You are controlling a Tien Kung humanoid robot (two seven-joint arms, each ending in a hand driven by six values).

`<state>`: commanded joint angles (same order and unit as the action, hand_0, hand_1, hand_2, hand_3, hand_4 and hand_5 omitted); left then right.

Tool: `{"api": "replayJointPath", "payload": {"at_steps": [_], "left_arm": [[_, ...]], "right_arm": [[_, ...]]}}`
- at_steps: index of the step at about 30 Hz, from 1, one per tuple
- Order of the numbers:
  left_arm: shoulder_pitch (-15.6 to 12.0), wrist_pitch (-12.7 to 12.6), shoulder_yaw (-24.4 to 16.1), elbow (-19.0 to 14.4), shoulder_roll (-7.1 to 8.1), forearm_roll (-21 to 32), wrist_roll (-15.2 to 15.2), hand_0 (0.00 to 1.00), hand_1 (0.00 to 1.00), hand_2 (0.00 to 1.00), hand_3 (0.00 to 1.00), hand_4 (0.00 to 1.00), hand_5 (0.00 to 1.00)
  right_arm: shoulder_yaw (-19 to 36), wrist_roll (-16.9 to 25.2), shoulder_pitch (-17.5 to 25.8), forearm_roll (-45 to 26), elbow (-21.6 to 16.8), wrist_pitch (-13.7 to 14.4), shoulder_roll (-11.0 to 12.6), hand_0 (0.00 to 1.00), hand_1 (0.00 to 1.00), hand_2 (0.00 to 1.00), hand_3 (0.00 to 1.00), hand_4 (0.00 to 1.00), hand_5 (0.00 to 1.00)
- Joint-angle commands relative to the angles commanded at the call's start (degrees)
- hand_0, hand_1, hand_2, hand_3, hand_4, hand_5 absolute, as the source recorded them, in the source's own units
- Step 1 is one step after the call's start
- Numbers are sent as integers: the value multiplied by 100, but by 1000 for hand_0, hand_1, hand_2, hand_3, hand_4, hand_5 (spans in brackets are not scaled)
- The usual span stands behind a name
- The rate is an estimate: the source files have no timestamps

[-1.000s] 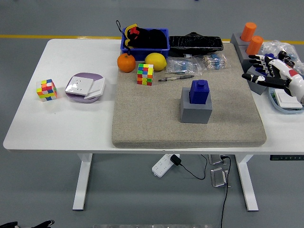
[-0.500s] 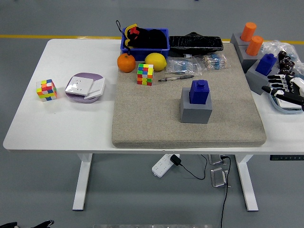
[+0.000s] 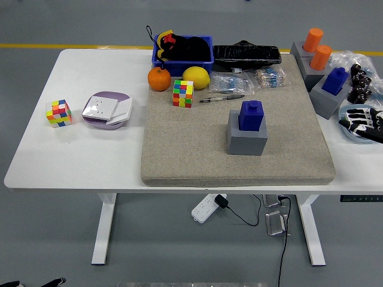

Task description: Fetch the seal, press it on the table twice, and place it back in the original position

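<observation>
A blue seal [image 3: 251, 115] stands upright on a grey block [image 3: 246, 139] in the middle of the beige felt mat [image 3: 197, 155]. My right hand [image 3: 364, 122] is at the picture's right edge, over the table's right end, well apart from the seal. Its black-and-white fingers [image 3: 355, 126] are spread and hold nothing. A second blue seal [image 3: 334, 81] sits on a grey block [image 3: 328, 103] beside the mat's right side. Only the fingertips of my left hand show, at the picture's bottom left corner.
Two orange seals [image 3: 317, 48] on grey blocks stand at the back right. At the mat's back lie an orange [image 3: 159, 78], a lemon [image 3: 195, 77], a colour cube [image 3: 183, 93], a pen [image 3: 221, 97] and a blue bin [image 3: 183, 51]. Another cube [image 3: 58, 113] and a purple-white box [image 3: 107, 109] sit left.
My right hand has drawn back to the right and downward, from over the right-hand blue seal's block to the table's right edge. The seals have not moved.
</observation>
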<state>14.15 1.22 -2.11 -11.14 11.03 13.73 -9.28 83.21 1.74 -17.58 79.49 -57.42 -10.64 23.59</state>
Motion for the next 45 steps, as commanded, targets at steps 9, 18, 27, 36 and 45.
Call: {"api": "replayJointPath", "payload": {"at_steps": [9,18,27,36,45], "left_arm": [[6,-24,29,-5,-34,11,1,815,785,763,799,684,411],[29,-44,63,-3,-42,39,12,813,785,763,800,681,414],[-3,-55,-43,3,-54,-83,-41,813,784,762,799,679,415],[21,-63,-4,-10,-38,-122,-30,813,784,762,799,678,414],[23,-81,-83,-7,0,-231,-64,813,784,760,798,674,418]], "right_arm": [[250,-60,105,72,-45,-44,-150,785,762,768,735,983,485],[366,-100,132,130,-38,-21,-193,787,756,764,730,974,479],[299,-124,168,124,-46,-16,-225,782,741,754,727,946,459],[467,-171,319,127,-212,0,-264,782,740,752,725,946,460],[604,-183,432,163,-317,40,-291,776,737,755,723,930,445]]}}
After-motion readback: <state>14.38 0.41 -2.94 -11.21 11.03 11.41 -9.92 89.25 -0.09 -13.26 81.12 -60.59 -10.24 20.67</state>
